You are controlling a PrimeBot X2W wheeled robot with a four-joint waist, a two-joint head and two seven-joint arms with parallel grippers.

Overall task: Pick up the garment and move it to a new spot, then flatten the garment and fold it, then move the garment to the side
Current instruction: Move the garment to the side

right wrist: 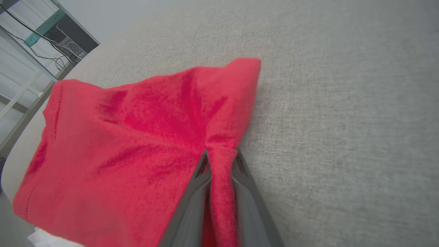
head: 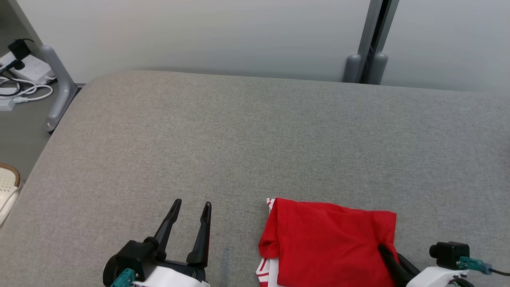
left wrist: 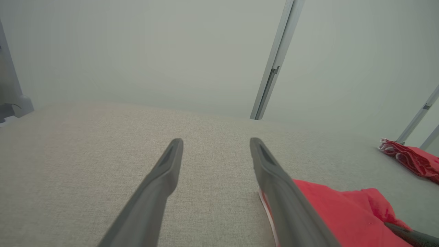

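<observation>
Red garment (head: 330, 243) edge pinched in the right pincer (right wrist: 221, 152); left pincer (head: 192, 203) spread, well above grey upholstery (head: 255, 139).

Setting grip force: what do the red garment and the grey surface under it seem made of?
Garment: soft matte knit, probably cotton jersey; it pleats in the right tool, with a stitched hem. Surface: matte grey woven upholstery, visibly heathered weave; perhaps padded, given the rounded edge.
</observation>
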